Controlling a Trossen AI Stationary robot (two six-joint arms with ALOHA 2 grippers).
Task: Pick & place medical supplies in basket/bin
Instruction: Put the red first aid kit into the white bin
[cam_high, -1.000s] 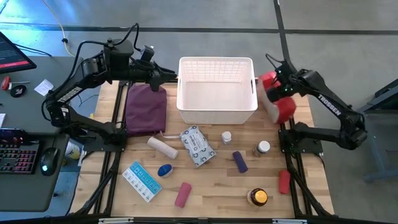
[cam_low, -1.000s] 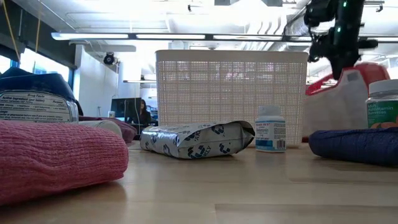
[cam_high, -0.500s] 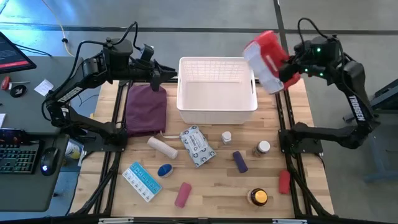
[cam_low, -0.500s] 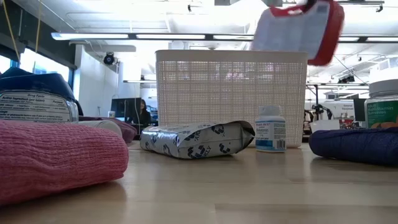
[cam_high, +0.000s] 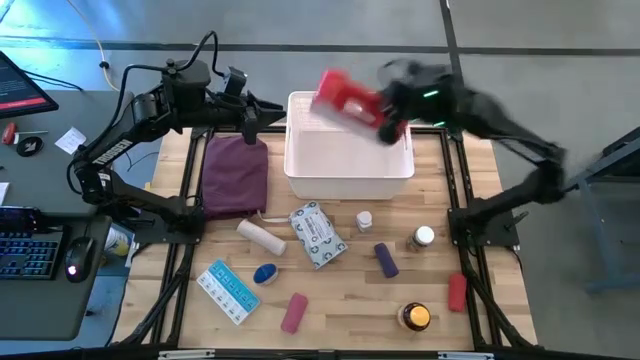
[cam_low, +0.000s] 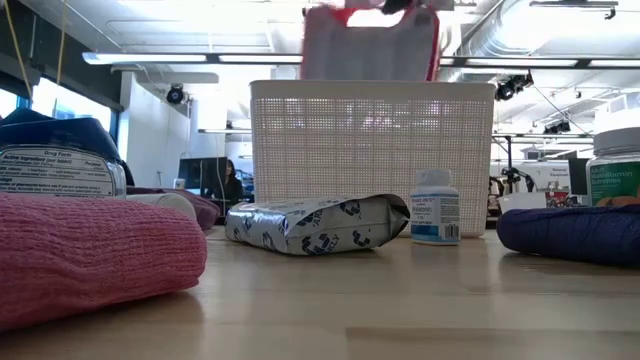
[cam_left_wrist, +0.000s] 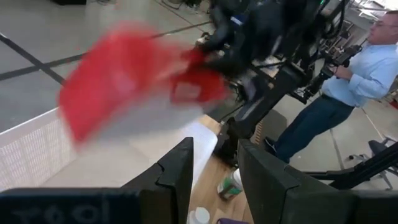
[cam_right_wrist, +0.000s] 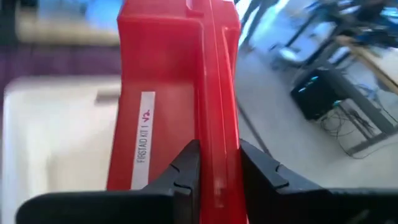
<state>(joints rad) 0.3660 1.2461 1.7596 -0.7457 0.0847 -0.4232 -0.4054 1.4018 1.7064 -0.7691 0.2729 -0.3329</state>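
Note:
A red first-aid case (cam_high: 343, 97) hangs over the far part of the white basket (cam_high: 350, 172), with my right gripper (cam_high: 392, 118) shut on it. In the low view the case (cam_low: 370, 42) shows above the basket's rim (cam_low: 372, 88). My left gripper (cam_high: 270, 122) hovers by the basket's far left corner, above a maroon pouch (cam_high: 235, 175), and stands open with nothing between its fingers (cam_left_wrist: 180, 177). On the table lie a wipes packet (cam_high: 318, 235), a blue-white box (cam_high: 228, 290), several rolls, small bottles and an amber jar (cam_high: 415, 317). My right gripper pinches the case's narrow edge, along the seam of its two shells (cam_right_wrist: 217, 134), between its two fingers (cam_right_wrist: 186, 171). The fingers come from the table's right, slanting down. The case is lifted clear and reaches out past the fingers toward the table's left, over the basket.
Beige (cam_high: 260, 237), pink (cam_high: 293, 312), purple (cam_high: 385, 260) and red (cam_high: 457, 290) rolls and two small bottles (cam_high: 365, 220) (cam_high: 423, 238) are spread over the near half of the table. A person in a blue shirt (cam_left_wrist: 354, 93) stands beyond the table's right side.
My right gripper has swung up and from the table's right edge toward the left, rolling as it went, still shut on the red case. The case has gone from beside the basket's right wall to above the basket's far part. My left arm has stayed in place.

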